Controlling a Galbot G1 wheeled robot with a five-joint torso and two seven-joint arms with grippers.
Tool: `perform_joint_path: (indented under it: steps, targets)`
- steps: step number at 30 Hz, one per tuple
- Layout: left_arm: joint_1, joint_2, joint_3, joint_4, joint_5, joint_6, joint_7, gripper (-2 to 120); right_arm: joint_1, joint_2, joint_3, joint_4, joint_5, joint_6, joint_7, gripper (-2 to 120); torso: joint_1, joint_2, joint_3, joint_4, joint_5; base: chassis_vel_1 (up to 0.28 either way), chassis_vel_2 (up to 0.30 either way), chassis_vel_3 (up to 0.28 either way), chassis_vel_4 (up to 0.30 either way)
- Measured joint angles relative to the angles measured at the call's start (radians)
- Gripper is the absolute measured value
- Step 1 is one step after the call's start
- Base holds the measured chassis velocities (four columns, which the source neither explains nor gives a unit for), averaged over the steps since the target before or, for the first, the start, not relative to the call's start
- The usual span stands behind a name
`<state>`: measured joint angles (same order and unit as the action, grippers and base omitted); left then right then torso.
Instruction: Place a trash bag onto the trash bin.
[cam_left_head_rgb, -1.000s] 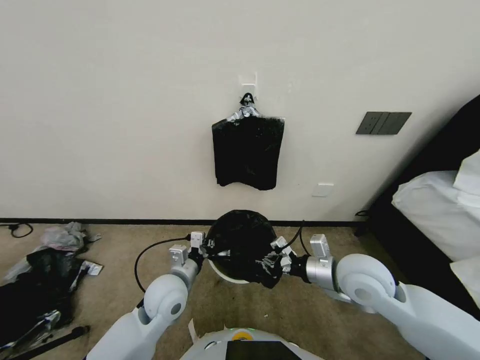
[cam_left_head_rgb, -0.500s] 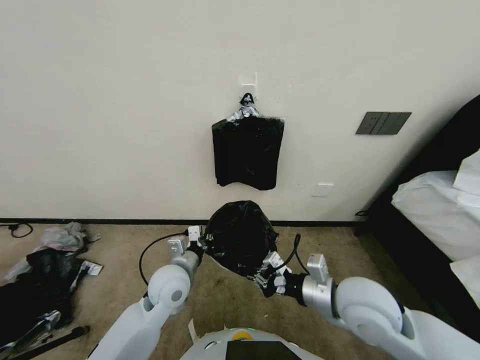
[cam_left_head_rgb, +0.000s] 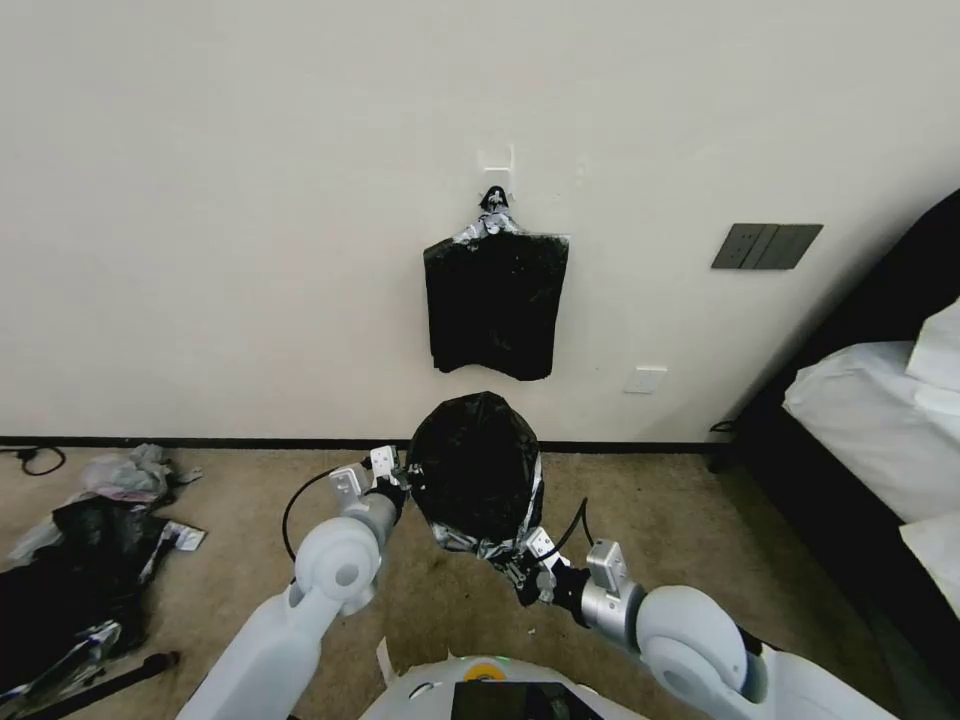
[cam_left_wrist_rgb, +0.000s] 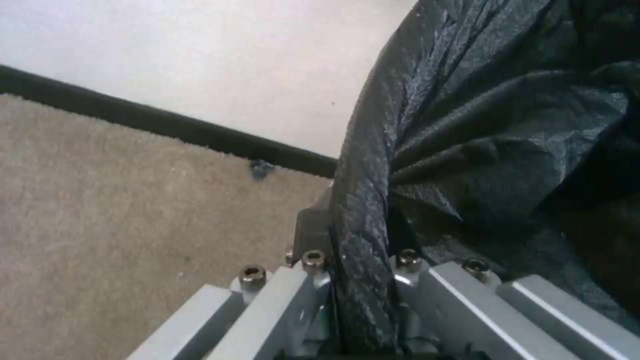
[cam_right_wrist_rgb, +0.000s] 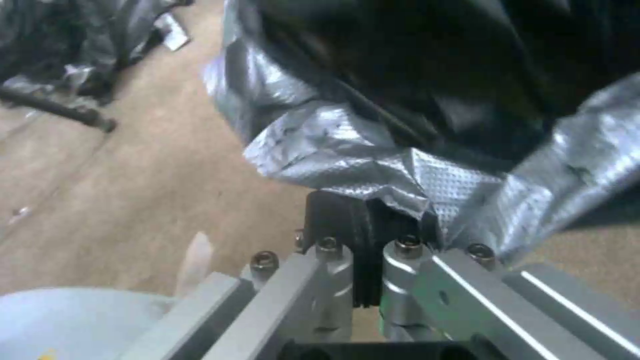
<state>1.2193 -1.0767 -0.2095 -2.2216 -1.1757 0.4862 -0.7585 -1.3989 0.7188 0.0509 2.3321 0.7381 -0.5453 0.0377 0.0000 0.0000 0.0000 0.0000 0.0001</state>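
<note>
The trash bag (cam_left_head_rgb: 475, 470) is a glossy black film, puffed out and held above the carpet between my two arms. My left gripper (cam_left_head_rgb: 405, 486) is shut on the bag's left edge; in the left wrist view the bag (cam_left_wrist_rgb: 507, 150) runs straight between the left gripper's (cam_left_wrist_rgb: 360, 245) closed fingers. My right gripper (cam_left_head_rgb: 524, 572) is shut on the bag's lower, nearer edge. The right wrist view shows the silvery rim of the bag (cam_right_wrist_rgb: 373, 150) pinched in the right gripper (cam_right_wrist_rgb: 367, 220). The trash bin is hidden behind the bag.
A flat bundle of black bags (cam_left_head_rgb: 495, 305) hangs from a wall hook above. A heap of black and grey plastic scraps (cam_left_head_rgb: 70, 560) lies on the carpet at left. A bed (cam_left_head_rgb: 880, 430) stands at right. A cable (cam_left_head_rgb: 30, 458) runs along the baseboard.
Both grippers have moved the bag. The right gripper has pulled its edge back toward me. The white bin rim seen a second ago is now covered.
</note>
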Motion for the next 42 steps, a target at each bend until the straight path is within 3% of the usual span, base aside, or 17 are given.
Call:
perform_joint_path:
  steps: [9,21,29,36,42]
  targets:
    - [-0.007,-0.011,-0.002,-0.003,-0.087,0.001,-0.036,1,0.069,0.12,-0.06,-0.142,-0.002,0.027,0.004,0,0.0,0.0,0.0,0.0001,-0.0001,0.0,0.0,0.0,0.0]
    - [-0.006,-0.008,-0.008,-0.012,-0.121,0.001,-0.057,1,0.091,0.19,-0.075,-0.246,-0.001,0.062,0.012,0,0.0,0.0,0.0,0.0001,-0.0002,0.0,0.0,0.0,0.0]
    - [0.001,0.0,-0.008,-0.016,-0.127,0.002,-0.062,1,0.072,0.211,-0.064,-0.292,0.0,0.096,0.017,0,0.0,0.0,0.0,0.0,-0.0001,0.0,0.0,0.0,0.0]
    - [0.007,0.001,-0.011,-0.021,-0.124,0.001,-0.062,1,0.041,0.206,-0.067,-0.238,-0.05,0.106,0.015,0,0.0,0.0,0.0,0.0001,-0.0002,0.0,0.0,0.0,0.0]
    - [-0.001,-0.001,-0.017,-0.008,-0.121,0.0,-0.062,1,-0.017,0.172,-0.048,-0.214,-0.147,0.151,-0.021,19,0.0,0.0,0.0,0.0,0.0,0.0,0.0,0.0,0.0]
